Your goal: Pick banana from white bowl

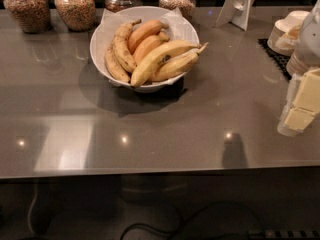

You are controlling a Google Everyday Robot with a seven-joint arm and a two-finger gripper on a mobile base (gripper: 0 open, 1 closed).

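The white bowl (100,34), wide, shallow and lined with white paper, stands on the grey counter at the back centre. The banana (159,59), the longest and thickest one, pale yellow with a dark blotch at mid-length, lies diagonally across the bowl's front right. A slimmer yellow banana (179,66) lies just right of it. Two orange-toned bananas (146,40) lie behind it, and two spotted yellow ones (120,51) lie on the left. My gripper (302,105), white with pale yellow pads, hangs at the right edge, well to the right of the bowl and apart from it.
Several glass jars of grain (75,6) line the back edge. A white stand (239,6) is at the back right. Stacked off-white bowls (287,30) sit by a black mat (274,54) behind the gripper. The counter's front edge (160,173) runs across the lower frame.
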